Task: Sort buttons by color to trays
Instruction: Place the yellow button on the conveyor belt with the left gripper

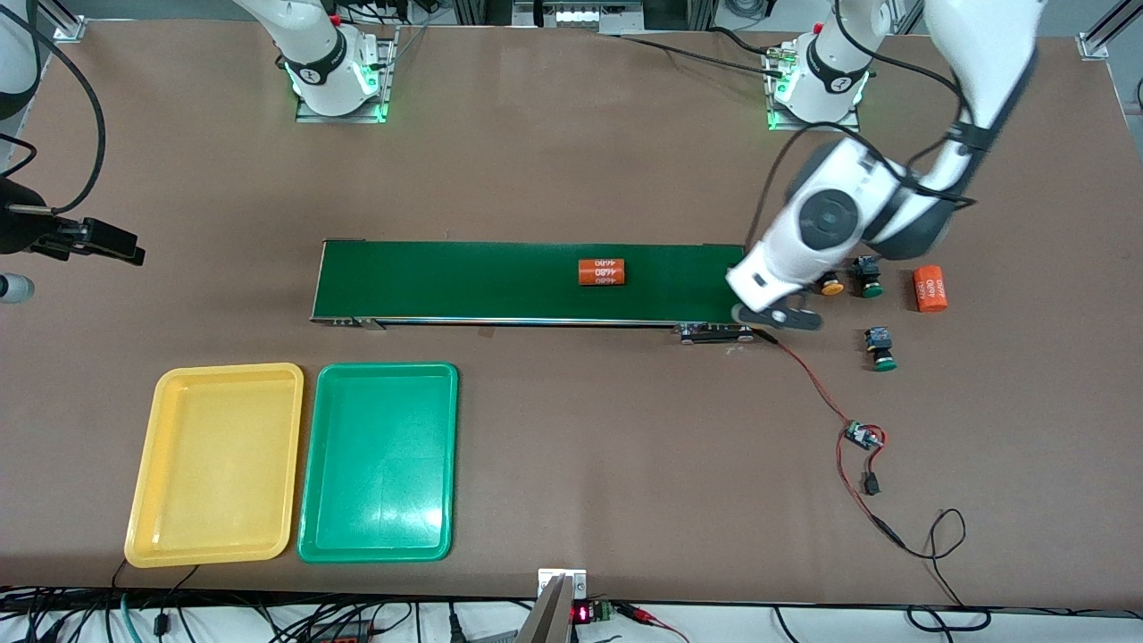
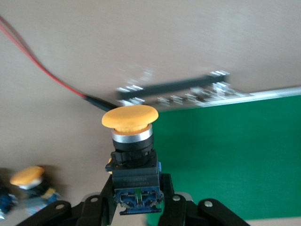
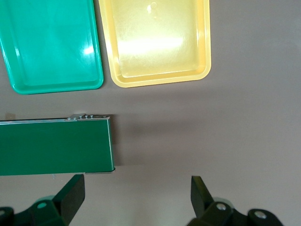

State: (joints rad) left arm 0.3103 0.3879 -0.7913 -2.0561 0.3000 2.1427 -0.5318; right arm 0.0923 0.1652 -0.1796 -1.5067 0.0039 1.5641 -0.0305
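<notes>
My left gripper is shut on the black-and-blue body of a yellow-capped button and holds it up over the end of the dark-green belt at the left arm's end of the table. In the front view the left hand hides that button. On the table beside it lie a second yellow button and two green buttons. The yellow tray and green tray lie side by side, nearer the front camera than the belt. My right gripper hangs open and holds nothing, over bare table by the belt's other end.
One orange cylinder lies on the belt, another on the table beside the green button. A red wire with a small circuit board runs from the belt's end toward the front edge.
</notes>
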